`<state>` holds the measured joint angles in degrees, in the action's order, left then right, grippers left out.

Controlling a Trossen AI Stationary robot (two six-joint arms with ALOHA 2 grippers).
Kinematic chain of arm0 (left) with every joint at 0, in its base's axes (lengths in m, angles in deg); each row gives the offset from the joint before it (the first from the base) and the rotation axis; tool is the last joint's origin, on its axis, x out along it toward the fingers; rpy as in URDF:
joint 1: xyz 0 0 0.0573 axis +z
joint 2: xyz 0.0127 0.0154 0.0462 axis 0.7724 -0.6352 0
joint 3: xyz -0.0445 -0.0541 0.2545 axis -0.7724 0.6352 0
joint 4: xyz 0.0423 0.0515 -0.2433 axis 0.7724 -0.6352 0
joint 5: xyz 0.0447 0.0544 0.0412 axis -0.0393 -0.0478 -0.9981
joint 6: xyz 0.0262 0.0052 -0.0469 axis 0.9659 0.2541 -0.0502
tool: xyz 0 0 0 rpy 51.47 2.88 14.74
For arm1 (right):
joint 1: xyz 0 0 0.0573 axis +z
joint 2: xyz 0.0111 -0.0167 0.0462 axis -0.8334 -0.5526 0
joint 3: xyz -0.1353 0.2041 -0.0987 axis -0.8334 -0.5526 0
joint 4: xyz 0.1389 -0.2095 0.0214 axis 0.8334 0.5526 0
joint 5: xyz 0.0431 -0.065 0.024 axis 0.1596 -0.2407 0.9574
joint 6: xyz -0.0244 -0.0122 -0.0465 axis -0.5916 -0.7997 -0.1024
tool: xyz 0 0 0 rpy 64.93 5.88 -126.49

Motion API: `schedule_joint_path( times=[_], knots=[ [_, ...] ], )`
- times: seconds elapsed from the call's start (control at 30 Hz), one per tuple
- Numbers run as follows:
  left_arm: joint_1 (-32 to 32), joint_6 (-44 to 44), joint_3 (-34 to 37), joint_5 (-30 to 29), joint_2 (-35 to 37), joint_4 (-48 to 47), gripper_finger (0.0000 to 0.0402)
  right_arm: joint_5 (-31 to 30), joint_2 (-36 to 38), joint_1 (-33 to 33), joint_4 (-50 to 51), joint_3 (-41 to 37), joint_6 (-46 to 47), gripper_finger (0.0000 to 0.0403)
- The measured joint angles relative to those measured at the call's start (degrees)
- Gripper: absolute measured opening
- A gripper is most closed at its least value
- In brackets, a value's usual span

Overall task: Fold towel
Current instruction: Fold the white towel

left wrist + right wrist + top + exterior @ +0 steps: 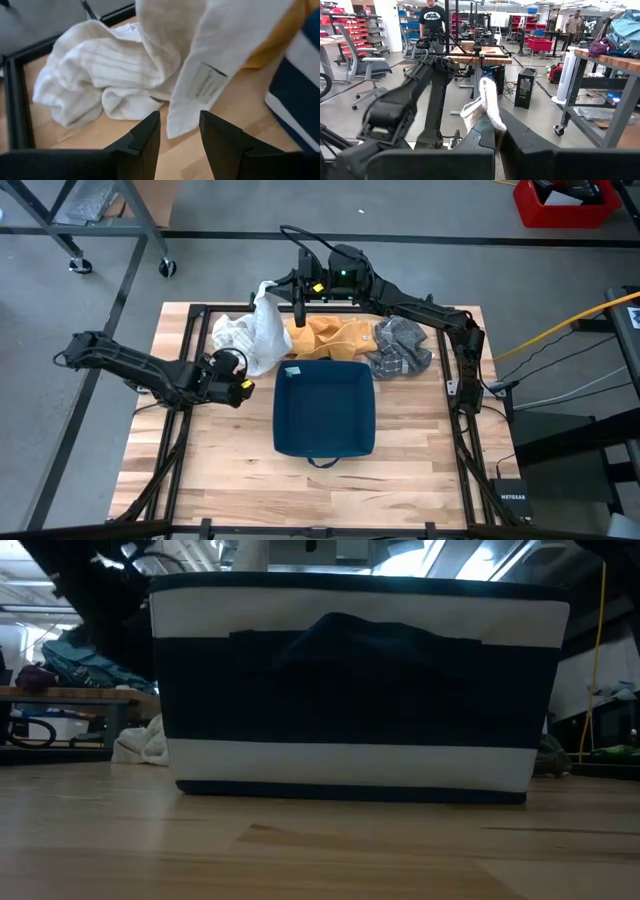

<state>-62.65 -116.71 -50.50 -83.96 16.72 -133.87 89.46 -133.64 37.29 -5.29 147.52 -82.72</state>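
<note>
Holding the white towel (262,320) pinched aloft in the right gripper (496,131), I'd slide the open left gripper (179,131) onto its hanging edge.

Left arm comes in low from the table's left edge, elbow bent, forearm running toward the table centre. Left gripper (238,377) hovers above the tabletop, left of centre, pointing toward the far side; fingers (145,135) parted with a clear gap, nothing between them. Right arm starts at the table's right side, upper link runs along the far edge, wrist raised well above the surface at the far middle. Right gripper (298,302) points roughly level, jaws clamped tight on a corner of the white towel (487,102), which sticks out past the fingertips in the right wrist view. Grippers well apart.
</note>
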Motion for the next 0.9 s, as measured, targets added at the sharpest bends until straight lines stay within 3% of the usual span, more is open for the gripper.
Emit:
schedule_joint_path(
  times=[0.3, 0.63, 0.9],
  knots=[
    [4.33, 6.77, 7.96, 0.14, 0.03, 15.95, 0.0129, 0.34, 0.00, 0.00, 0.04, -0.02, 0.70, 0.0009],
    [8.74, 13.13, 13.54, 5.79, 0.13, 27.03, 0.0129, 0.35, 0.00, 0.00, 0.26, -0.02, 0.70, 0.0009],
    [12.42, 14.55, 17.15, 6.14, 0.13, 32.16, 0.0129, 0.36, 0.00, 0.00, 0.31, -0.02, 0.70, 0.0009]
  ],
)
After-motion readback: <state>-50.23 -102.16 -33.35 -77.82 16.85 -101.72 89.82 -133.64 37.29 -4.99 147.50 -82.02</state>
